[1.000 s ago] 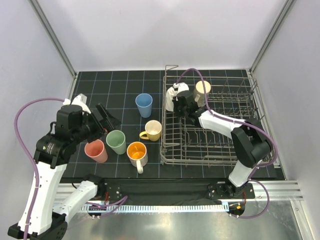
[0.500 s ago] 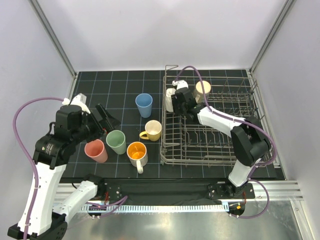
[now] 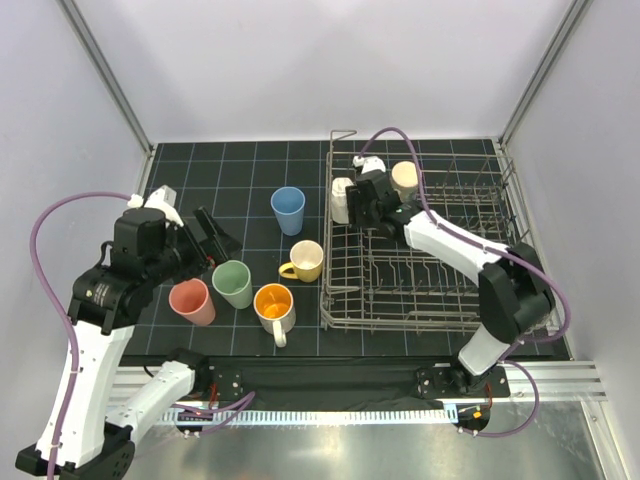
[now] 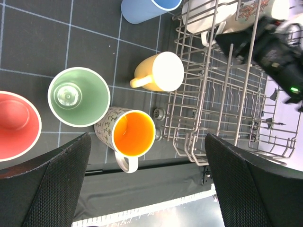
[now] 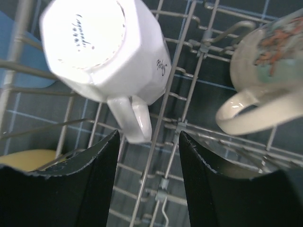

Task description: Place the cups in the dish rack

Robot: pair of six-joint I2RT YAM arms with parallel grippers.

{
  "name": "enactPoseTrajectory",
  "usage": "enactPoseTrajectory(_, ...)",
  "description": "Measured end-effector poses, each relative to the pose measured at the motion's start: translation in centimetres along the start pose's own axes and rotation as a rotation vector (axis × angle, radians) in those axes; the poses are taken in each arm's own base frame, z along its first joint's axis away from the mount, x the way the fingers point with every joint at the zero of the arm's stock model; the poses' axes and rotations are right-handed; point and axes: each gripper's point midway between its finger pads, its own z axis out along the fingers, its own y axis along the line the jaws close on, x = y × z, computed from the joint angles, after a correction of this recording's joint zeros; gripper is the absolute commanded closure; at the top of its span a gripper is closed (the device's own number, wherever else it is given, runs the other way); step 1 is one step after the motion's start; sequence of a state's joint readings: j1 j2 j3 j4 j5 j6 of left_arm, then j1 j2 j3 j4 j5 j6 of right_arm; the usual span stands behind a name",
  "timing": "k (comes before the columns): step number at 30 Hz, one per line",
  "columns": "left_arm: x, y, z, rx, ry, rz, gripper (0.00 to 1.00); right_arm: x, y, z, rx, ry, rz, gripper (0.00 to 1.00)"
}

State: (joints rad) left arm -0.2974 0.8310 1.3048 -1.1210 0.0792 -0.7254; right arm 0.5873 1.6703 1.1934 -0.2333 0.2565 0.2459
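Though unseen overhead, lettering (image 5: 84,34) marks the white mug (image 5: 102,71).

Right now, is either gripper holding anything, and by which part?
Nothing is held. The right gripper is open just short of the handle of the white mug in the dish rack; the left gripper hangs open.

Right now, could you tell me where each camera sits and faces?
Top external: above, behind the arms, looking down on the dish rack; both arms show.
Left wrist: faces down past the left gripper at the yellow mug.
Right wrist: faces down past the right gripper at the white mug.
Top and left wrist share the yellow mug.
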Motion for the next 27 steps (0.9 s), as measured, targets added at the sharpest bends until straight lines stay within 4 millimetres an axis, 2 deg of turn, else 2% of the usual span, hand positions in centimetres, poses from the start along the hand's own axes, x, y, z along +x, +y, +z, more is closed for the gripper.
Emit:
enactPoseTrajectory(6, 0.3, 0.3, 0.2, -0.019, 0.020, -0.001, 0.02, -3.4, -0.3, -4.4, -0.009, -0.046, 0.028, 0.39)
enactPoseTrajectory(9, 0.7, 1.3, 0.8, -0.077, 0.051, -0.001, 0.03, -4.5, -0.6, -6.8, -0.011, -0.060, 0.039, 0.36)
enactPoseTrajectory(16, 1.6, 4.7, 2.6, -0.275, 0.124, 0.002, 0.04, -3.7, -1.9, -12.7, -0.026, -0.026, 0.060, 0.35)
enactPoseTrajectory(19, 2.4, 5.7, 3.5, -0.320, 0.161, 0.003, 0.06, -3.2, -2.0, -14.8, -0.048, -0.006, 0.080, 0.15)
enactPoseTrajectory(20, 2.6, 5.9, 3.8, -0.330, 0.172, 0.004, 0.08, -3.0, -2.1, -15.3, -0.050, -0.001, 0.086, 0.03)
enactPoseTrajectory(21, 2.8, 6.1, 4.0, -0.335, 0.179, 0.006, 0.10, -2.8, -2.2, -15.9, -0.051, 0.004, 0.098, 0.00)
enactPoseTrajectory(27, 2.9, 6.9, 5.6, -0.341, 0.179, 0.061, 0.19, -1.9, -2.5, -19.7, -0.101, 0.014, 0.128, 0.00)
